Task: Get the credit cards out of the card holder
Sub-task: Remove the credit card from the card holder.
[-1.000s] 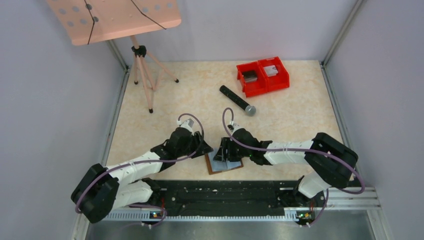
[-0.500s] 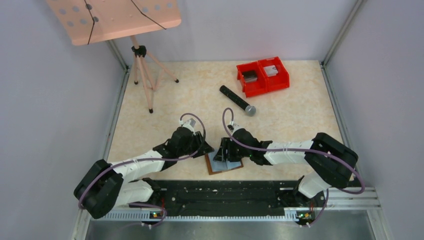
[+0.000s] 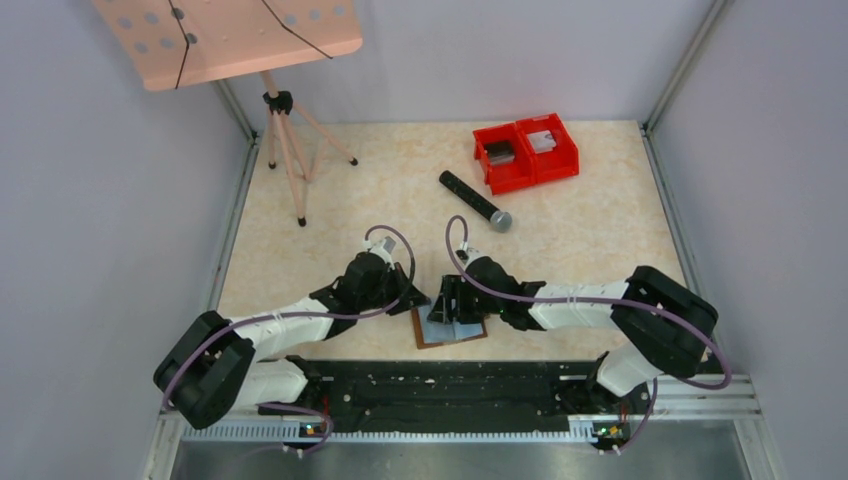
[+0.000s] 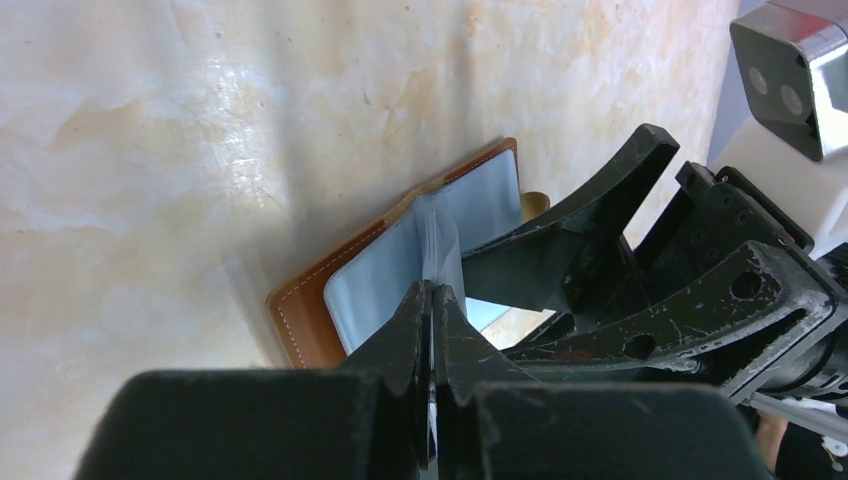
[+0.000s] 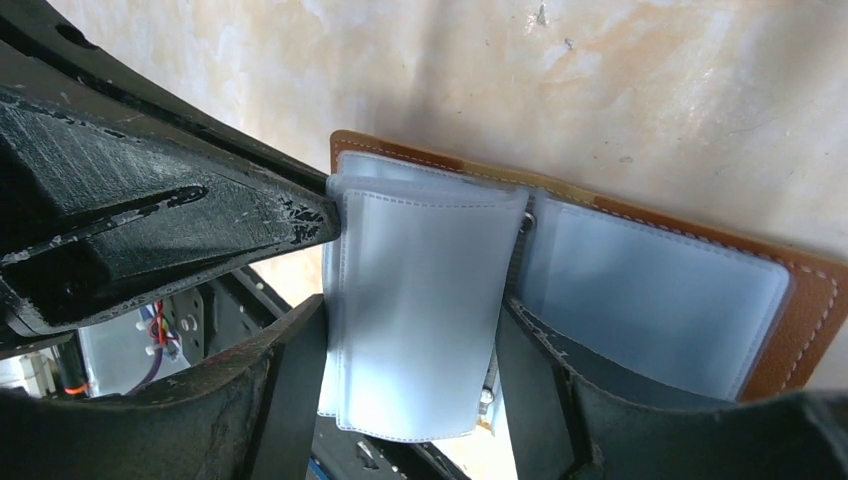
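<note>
Flap (image 4: 438,235) of the card holder (image 4: 300,310) stands up straight ahead of the left fingers (image 4: 405,330), which are pinched shut on it; right fingers (image 5: 285,390) stand half open either side.

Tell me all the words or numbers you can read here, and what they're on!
None: no word, number or sign can be read in any view.
card holder: plain leather and blank clear sleeves.
red bins: the pale items inside are too small to read.
microphone, music stand: no markings visible.
</note>
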Controlling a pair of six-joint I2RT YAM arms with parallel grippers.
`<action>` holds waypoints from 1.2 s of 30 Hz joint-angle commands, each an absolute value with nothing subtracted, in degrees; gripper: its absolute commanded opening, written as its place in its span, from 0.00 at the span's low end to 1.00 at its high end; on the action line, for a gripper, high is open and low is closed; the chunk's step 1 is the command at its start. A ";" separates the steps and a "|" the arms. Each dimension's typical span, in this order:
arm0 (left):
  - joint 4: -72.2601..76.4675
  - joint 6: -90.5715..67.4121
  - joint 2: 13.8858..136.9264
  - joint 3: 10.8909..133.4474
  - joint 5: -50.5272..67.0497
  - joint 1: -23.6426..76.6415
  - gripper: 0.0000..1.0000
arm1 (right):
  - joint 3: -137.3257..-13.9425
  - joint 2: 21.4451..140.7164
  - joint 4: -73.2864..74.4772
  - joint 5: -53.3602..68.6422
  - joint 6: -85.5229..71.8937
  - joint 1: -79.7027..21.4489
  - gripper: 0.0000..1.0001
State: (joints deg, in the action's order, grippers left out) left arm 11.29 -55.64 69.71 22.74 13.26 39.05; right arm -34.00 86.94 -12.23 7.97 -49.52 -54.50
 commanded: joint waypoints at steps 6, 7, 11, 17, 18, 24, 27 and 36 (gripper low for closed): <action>14.81 -55.65 70.49 24.52 16.35 39.11 0.00 | -36.12 80.37 -5.89 5.36 -47.64 -53.94 0.66; 14.81 -55.64 70.58 24.57 16.39 39.11 0.00 | -36.35 80.02 -5.08 5.02 -47.45 -53.97 0.67; 15.15 -55.79 70.85 24.61 16.68 39.11 0.00 | -37.16 79.54 -2.34 4.49 -46.60 -54.03 0.67; 15.21 -56.63 70.98 24.44 16.90 39.12 0.00 | -37.44 79.80 -2.63 5.57 -46.60 -54.02 0.67; 15.32 -56.70 70.86 24.31 16.85 39.18 0.00 | -37.40 80.01 -3.11 6.05 -46.77 -54.03 0.67; 15.33 -57.08 70.63 24.16 16.52 39.11 0.00 | -37.33 81.69 -5.33 7.72 -47.78 -54.32 0.67; 15.38 -57.17 70.56 24.09 16.52 39.11 0.00 | -37.74 82.44 -5.13 7.45 -47.74 -54.82 0.67; 15.34 -57.30 69.93 23.86 16.44 39.11 0.00 | -39.84 83.68 2.53 2.21 -46.63 -55.17 0.59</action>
